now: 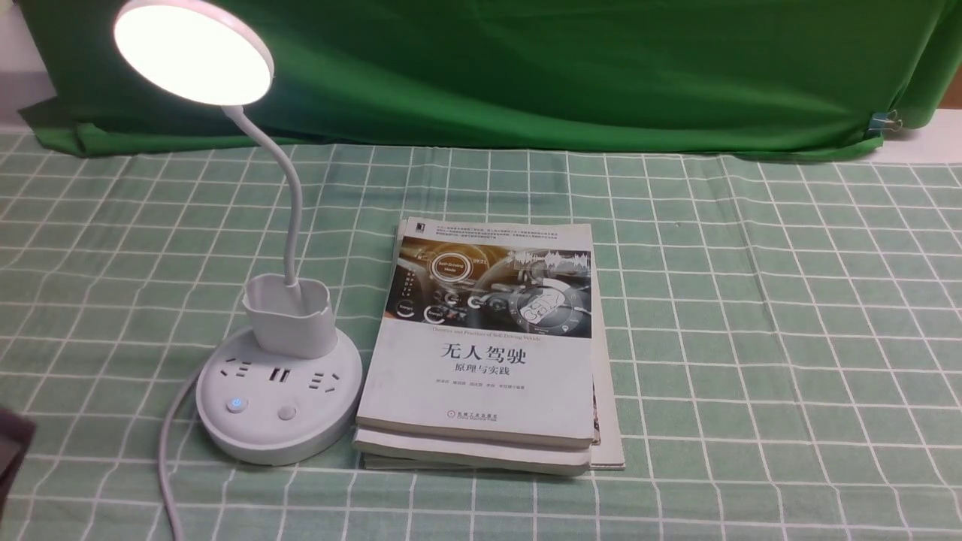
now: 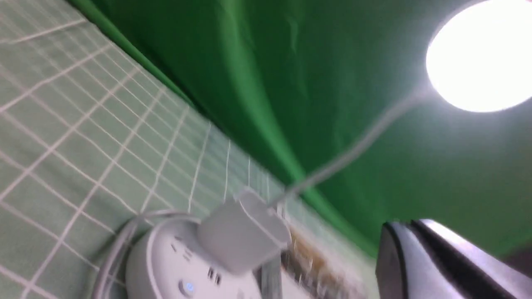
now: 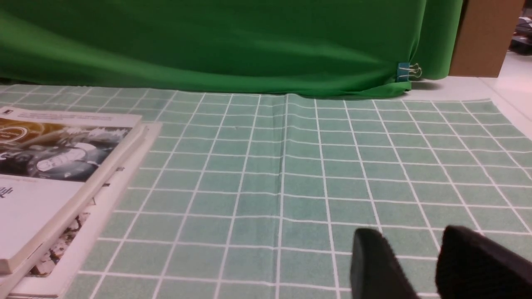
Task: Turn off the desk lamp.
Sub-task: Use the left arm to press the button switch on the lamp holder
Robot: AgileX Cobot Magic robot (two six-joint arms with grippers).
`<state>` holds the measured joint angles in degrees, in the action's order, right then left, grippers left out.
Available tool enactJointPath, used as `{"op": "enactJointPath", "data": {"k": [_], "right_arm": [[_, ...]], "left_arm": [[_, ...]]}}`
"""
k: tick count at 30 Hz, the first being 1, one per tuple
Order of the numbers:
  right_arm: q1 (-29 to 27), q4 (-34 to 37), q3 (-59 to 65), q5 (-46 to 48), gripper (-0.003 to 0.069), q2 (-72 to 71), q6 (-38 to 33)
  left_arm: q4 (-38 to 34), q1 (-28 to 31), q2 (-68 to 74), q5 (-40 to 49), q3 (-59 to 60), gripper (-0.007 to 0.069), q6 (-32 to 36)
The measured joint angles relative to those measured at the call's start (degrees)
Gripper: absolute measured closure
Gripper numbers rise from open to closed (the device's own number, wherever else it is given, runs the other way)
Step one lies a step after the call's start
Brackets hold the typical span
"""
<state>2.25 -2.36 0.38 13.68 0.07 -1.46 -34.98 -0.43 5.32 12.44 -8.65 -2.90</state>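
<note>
Lamp (image 1: 289,319) lit (disc glowing) beside books (image 1: 485,361); right claw (image 3: 411,236) parted, empty; left claw (image 2: 415,257) shut, empty.

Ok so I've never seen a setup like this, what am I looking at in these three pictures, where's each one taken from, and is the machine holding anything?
It is a robot with two arms. The front picture looks forward from between its arms; the other two come from cameras on its wrists. On the checked cloth stand a lit desk lamp and, beside it, a stack of books. The right arm's fingers are apart and hold nothing. Only part of the left arm's fingers shows, but they are shut and hold nothing.
</note>
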Motion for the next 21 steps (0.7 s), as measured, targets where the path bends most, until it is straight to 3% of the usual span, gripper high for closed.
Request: {"op": "enactJointPath", "data": {"k": [6,11,21], "right_arm": [[0.0,0.0,0.0,0.0,0.0417,0.0,0.0],[0.0,0.0,0.0,0.0,0.0417,0.0,0.0],[0.0,0.0,0.0,0.0,0.0417,0.0,0.0]], "left_arm": [[11.5,0.0,20.4,20.9,-17.9,0.0622,5.3],[14.3,-0.1,36.8,34.5,-29.0,0.0622,12.6],[18.3,-10.4,59.5,43.0,-40.7,0.0622,13.4]]}}
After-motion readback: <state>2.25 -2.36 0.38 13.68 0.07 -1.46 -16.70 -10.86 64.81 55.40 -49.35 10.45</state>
